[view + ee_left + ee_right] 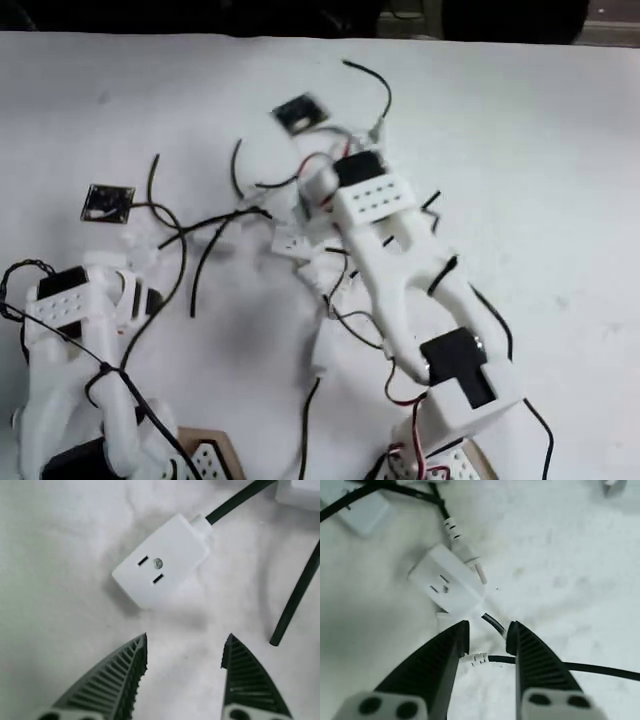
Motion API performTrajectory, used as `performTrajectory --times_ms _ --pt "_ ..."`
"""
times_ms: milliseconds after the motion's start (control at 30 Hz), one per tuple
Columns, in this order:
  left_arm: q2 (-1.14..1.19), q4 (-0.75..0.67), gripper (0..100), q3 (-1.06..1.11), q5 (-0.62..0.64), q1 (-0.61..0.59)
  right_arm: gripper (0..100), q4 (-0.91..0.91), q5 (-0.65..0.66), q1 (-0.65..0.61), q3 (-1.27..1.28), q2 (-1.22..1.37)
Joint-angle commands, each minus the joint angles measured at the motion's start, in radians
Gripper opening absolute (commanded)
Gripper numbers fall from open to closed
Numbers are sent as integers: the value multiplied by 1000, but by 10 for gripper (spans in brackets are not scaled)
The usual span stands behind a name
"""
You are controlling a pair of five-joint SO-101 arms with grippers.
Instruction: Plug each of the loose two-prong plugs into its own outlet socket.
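Hovering both grippers low over the sockets, I had nothing gripped.
My left gripper (187, 640) stood wide open and empty above the white tabletop (60, 580). A white outlet socket (160, 570) lay just beyond its fingertips, slots facing up, and its black cord (240, 499) ran off from the far end. My right gripper (489, 626) was parted more narrowly and also held nothing, with a thin black cable (570, 666) crossing the table beneath the gap. Just past it lay a second outlet socket (447, 585), with a loose two-prong plug (466, 554) resting against its edge, prongs bare beside the slots.
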Motion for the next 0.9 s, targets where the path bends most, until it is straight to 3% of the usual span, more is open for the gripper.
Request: performTrajectory --times_ms 0,167,667,867 --pt "-33 -17 245 -2 6 18 134 -1 8 -30 14 -51" --pt "-35 -17 245 0 5 18 195 -113 8 -22 95 -10" --pt "-35 -17 245 0 5 18 193 -219 9 -13 115 180" --pt "-33 -17 245 0 5 18 8 -228 75 -24 92 166"
